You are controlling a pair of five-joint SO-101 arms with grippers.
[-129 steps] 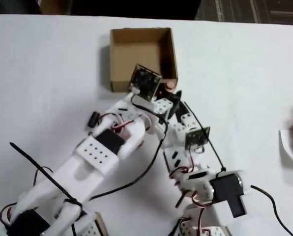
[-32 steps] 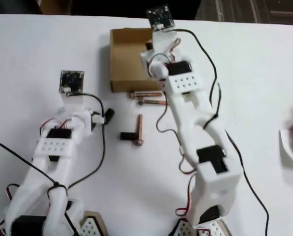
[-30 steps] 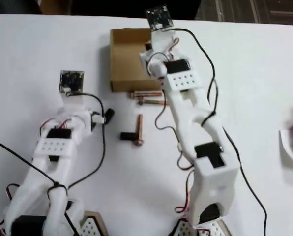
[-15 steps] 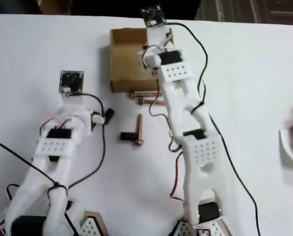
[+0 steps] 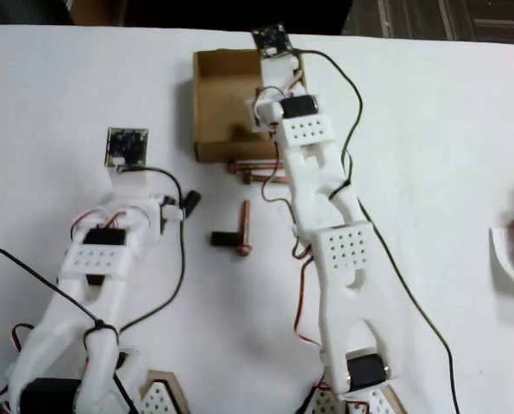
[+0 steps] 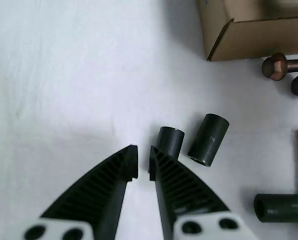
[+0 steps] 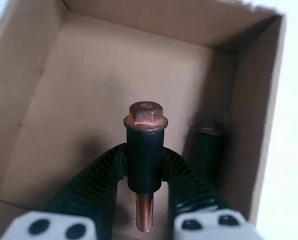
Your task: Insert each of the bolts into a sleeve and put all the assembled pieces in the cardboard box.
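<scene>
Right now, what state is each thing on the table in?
Right gripper: shut on a sleeved bolt, above the box.
Left gripper: open, empty.
Cardboard box: open, one finished piece inside.
Three bolts: bare, on the table.
Three sleeves: empty, on the table.

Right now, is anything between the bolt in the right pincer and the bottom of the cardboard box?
Nothing visible is. The right pincer holds the bolt with its sleeve over the open cardboard box, and the bottom below it is bare. Another assembled piece sits off to one side, by a wall.
</scene>
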